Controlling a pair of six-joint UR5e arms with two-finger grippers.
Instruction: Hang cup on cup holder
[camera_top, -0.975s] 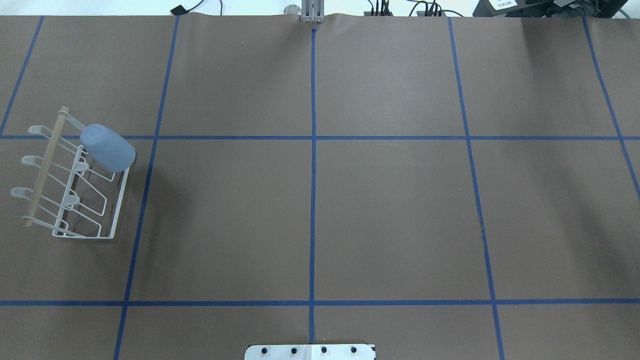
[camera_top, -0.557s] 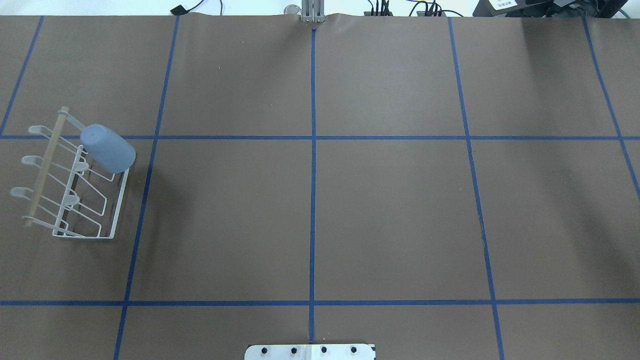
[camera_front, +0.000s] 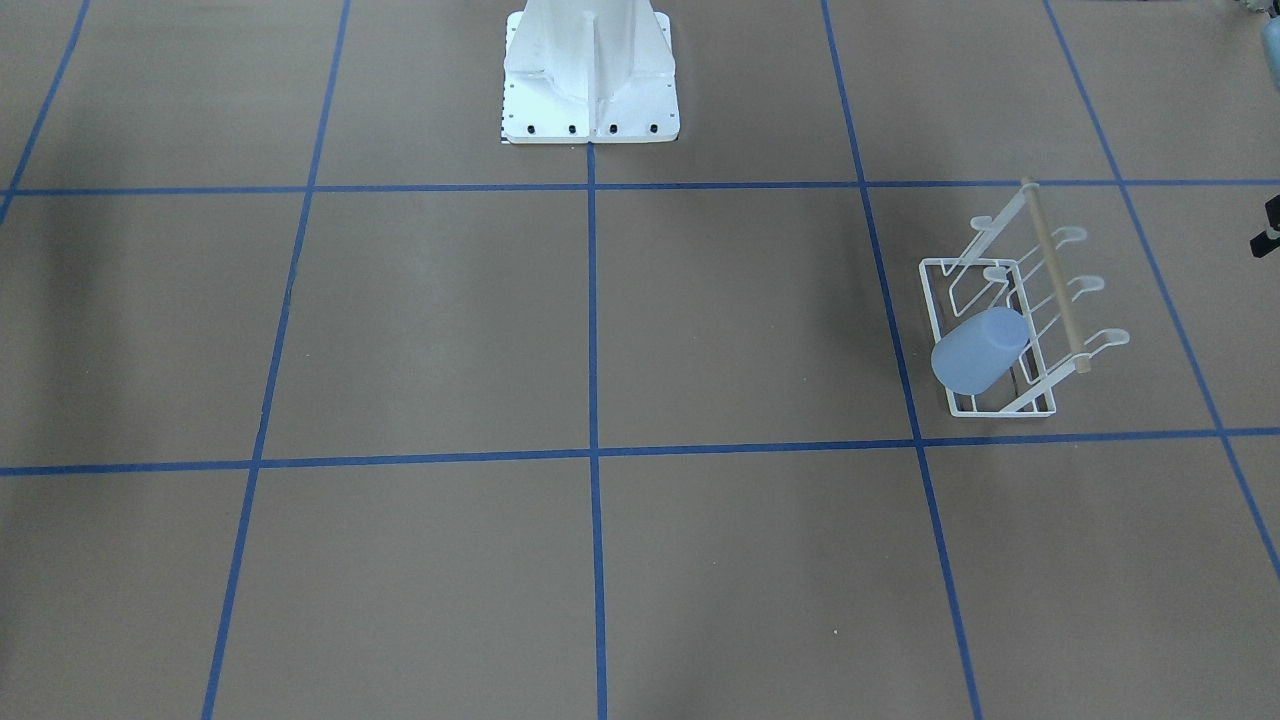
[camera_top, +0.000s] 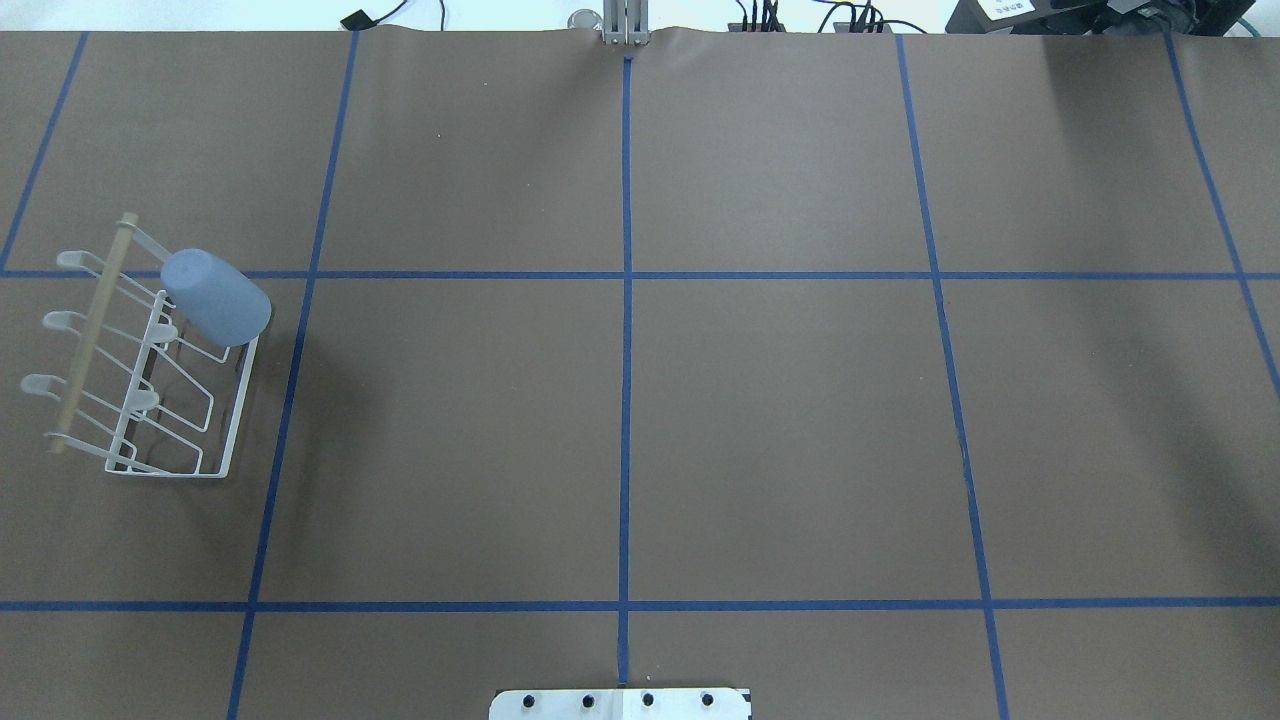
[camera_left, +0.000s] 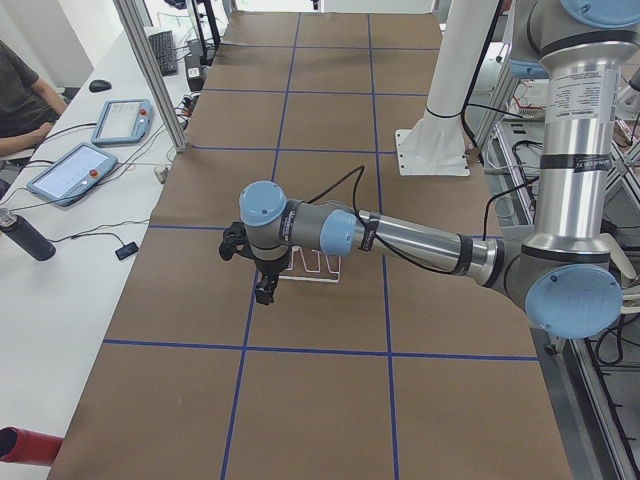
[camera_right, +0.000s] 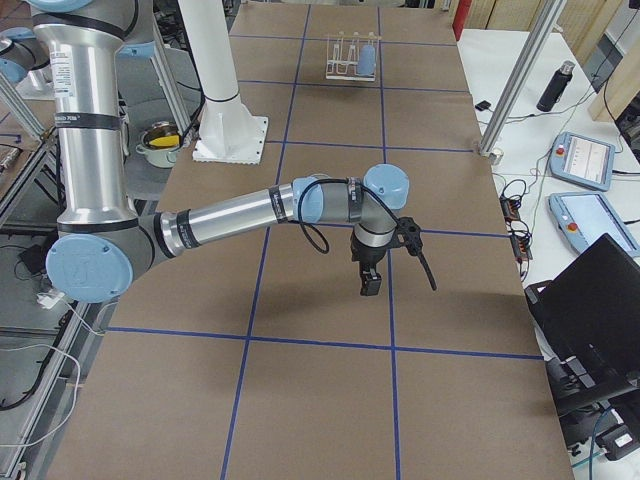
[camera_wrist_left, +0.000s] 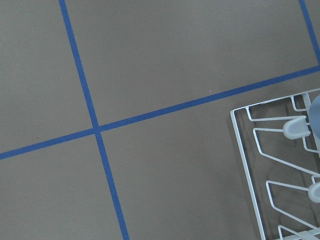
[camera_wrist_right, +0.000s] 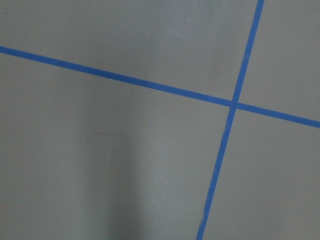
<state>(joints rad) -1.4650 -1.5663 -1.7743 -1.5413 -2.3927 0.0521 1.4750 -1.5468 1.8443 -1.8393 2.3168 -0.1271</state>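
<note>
1. Brown paper covers the surface (camera_top: 780, 420), which is ruled into large squares by blue tape lines (camera_top: 626, 400). The overhead view shows neither arm.
2. The cup holder (camera_top: 240, 410) stands at 9 o'clock on the surface in the overhead view, with its pale rod (camera_top: 92, 330) along the 9 o'clock side.
3. The cup (camera_top: 215, 297) sits tilted on the rack's 1 o'clock corner with its closed base uppermost. Its mouth and the prong inside it are hidden.
4. The left-side view shows the left arm (camera_left: 420, 240) stretched over the rack. It covers most of the wire, and the cup cannot be seen there.
5. The left end effector (camera_left: 264, 290) is small and dark and points down at the rack's 9 o'clock edge. I cannot tell how far apart its fingers stand, but it has hold of nothing.
6. The left wrist camera cuts the rack off at 3 o'clock, showing only part of the frame and a grey-blue sliver of the cup (camera_wrist_left: 316, 115).
7. The right end effector (camera_right: 369, 283) hangs over bare paper, well apart from the distant rack. I cannot tell its opening either.
</note>
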